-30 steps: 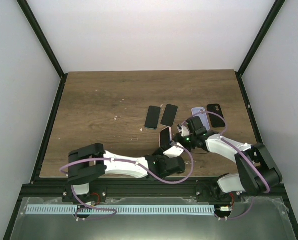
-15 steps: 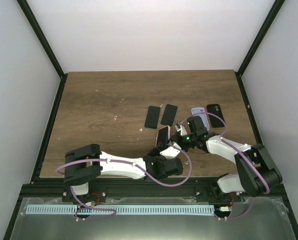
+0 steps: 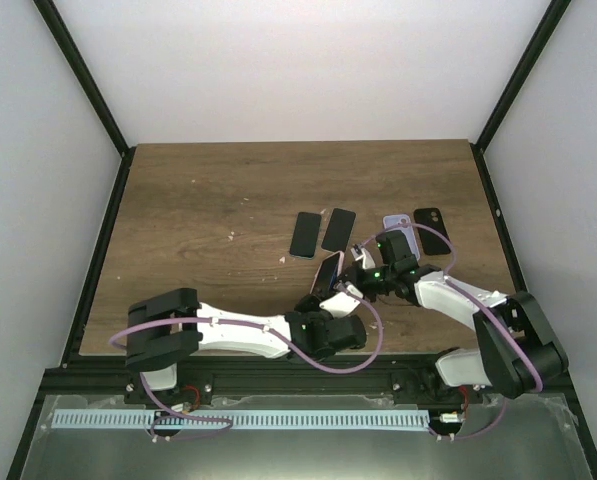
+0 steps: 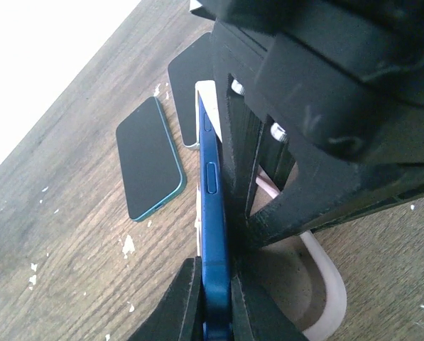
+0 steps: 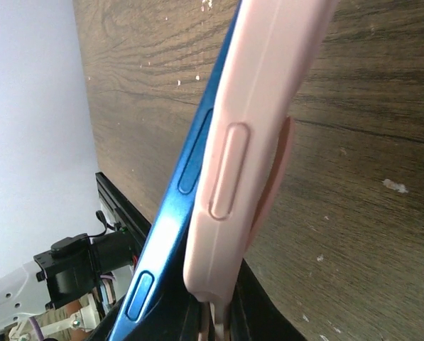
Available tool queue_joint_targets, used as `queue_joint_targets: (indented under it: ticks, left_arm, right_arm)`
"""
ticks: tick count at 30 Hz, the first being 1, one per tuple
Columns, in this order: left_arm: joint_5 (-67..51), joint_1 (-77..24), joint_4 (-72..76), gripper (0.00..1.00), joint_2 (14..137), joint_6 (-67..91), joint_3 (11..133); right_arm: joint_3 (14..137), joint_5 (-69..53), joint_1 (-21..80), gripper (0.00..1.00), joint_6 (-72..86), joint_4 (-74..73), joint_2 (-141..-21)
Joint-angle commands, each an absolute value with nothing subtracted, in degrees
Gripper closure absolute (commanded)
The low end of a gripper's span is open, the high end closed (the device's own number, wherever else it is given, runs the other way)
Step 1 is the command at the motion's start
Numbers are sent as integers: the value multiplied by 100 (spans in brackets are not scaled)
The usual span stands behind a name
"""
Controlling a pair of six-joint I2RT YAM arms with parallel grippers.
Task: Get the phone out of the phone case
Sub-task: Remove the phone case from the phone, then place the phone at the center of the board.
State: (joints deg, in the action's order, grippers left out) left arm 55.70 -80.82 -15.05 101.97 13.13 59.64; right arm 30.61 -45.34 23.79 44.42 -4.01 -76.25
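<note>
The phone (image 4: 210,213) is tilted above the bench (image 3: 198,210), toward 4 o'clock from the bench's middle in the top view, held between the two arms. The pink case (image 5: 247,106) clings to one long side only. The other side has already sprung free, and blue metal shows beside it.

What just changed: the left fingers (image 4: 176,312), half apart a moment ago, have closed tight onto the phone's lower edge. The right fingers (image 5: 265,316) were already pinched on the case's rim and remain so. Each part now has its own holder, so the two arms look set to pull them apart (a judgement, not something seen).

The views differ. From above, the phone's dark screen shows broad with the pink case's rim around it, but the split cannot be seen. The right wrist camera shows the peeled seam plainly, and the left wrist camera shows the clamp on bare blue edge. The top view takes in the surroundings: two dark phones (image 3: 321,232) lie flat at 12 o'clock of the held one, and a lilac item (image 3: 398,225) lies at 2 o'clock.
</note>
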Motion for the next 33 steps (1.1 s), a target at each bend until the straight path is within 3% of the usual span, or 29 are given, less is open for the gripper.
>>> queue_joint_targets:
  ticks: [1, 17, 25, 33]
  left_arm:
    - [5863, -7845, -1959, 100, 9739, 1324, 5833]
    - [5282, -7308, -1735, 100, 8255, 1663, 5221]
    - [5143, -6509, -974, 100, 8002, 870, 4790]
    - [5280, -5752, 981, 100, 8815, -1244, 4537]
  right_arm:
    - [3262, -4001, 2303, 99, 3730, -1040, -7450]
    - [3739, -3030, 2188, 99, 3238, -1421, -7334]
    - [4348, -3637, 1174, 99, 2012, -1030, -7101]
    - [3914, -4448, -302, 99, 1395, -188, -7289]
